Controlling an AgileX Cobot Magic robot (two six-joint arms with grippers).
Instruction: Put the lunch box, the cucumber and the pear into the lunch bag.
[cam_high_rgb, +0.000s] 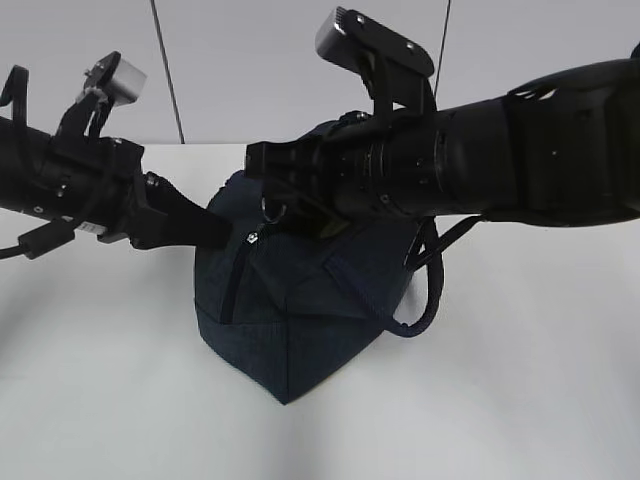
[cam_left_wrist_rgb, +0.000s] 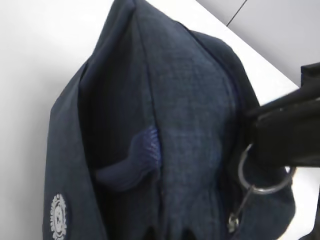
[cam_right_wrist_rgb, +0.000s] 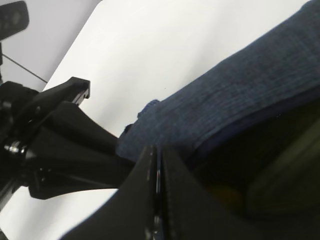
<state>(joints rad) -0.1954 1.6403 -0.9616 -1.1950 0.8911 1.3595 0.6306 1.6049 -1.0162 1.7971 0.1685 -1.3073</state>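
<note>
- Because the lunch bag (cam_high_rgb: 290, 320) is soft navy cloth, I judge it light and floppy: it will sag or fold wherever it is pulled, so it needs holding at two spots at once, and the sturdy places are the zipper edge, the metal ring pull (cam_left_wrist_rgb: 262, 172) and the looped handles (cam_high_rgb: 425, 290).
- It sits on the white table (cam_high_rgb: 520, 400) between both arms, one bottom corner pointing toward the front edge, its top ridge running back and up under the arms.
- The left gripper (cam_high_rgb: 205, 228) reaches in from the left and touches the bag's upper left side; its jaws look drawn together on a fold of cloth there, though the pinch itself is hidden.
- The right gripper (cam_high_rgb: 285, 200) lies across the top; in the right wrist view its jaws stand almost closed, with only a thin slit between them, right at the ring pull.
- Whether the ring is truly caught, I cannot tell.
- The lunch box, cucumber and pear are not visible; the opening beside the right jaws is too dark to read.
</note>
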